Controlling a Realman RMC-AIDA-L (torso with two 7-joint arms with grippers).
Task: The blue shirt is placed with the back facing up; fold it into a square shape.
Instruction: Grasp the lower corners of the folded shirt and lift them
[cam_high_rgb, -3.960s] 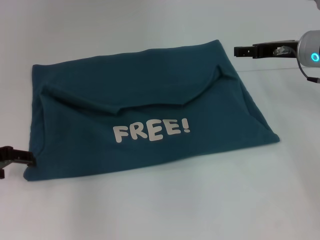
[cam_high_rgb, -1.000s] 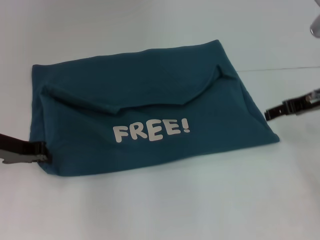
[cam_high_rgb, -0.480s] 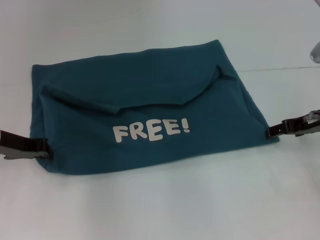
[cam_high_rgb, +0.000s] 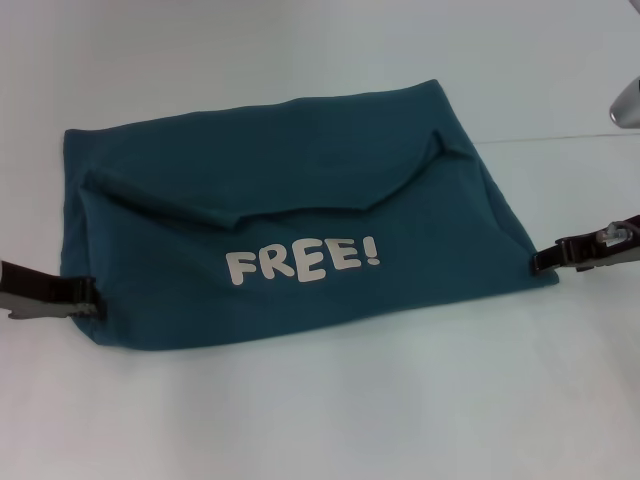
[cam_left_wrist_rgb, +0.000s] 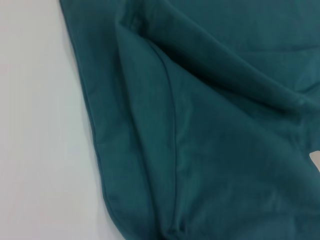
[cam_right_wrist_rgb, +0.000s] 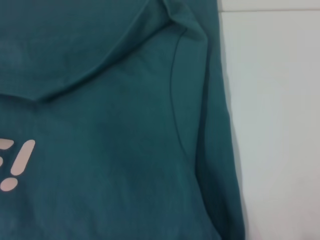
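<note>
teal-blue cotton, the blue shirt lies mid-frame on the white surface, half folded with lettering up. left claw at lower-left corner and right claw at right corner sit positioned for the next fold; the left claw pinches cloth; whether the right claw does cannot be told.

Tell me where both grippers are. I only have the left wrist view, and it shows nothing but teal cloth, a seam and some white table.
Observer: In the head view, the left gripper is low at the near left corner of the blue shirt, right at the cloth's edge.
Operator: And the right one?
Observer: The right gripper is at the near right corner, also level with the cloth's edge above the white table.
Operator: Which side of the cloth faces up in the middle?
Observer: A layer folded toward the robot shows the white FREE! lettering facing up, roughly midway between the two grippers.
</note>
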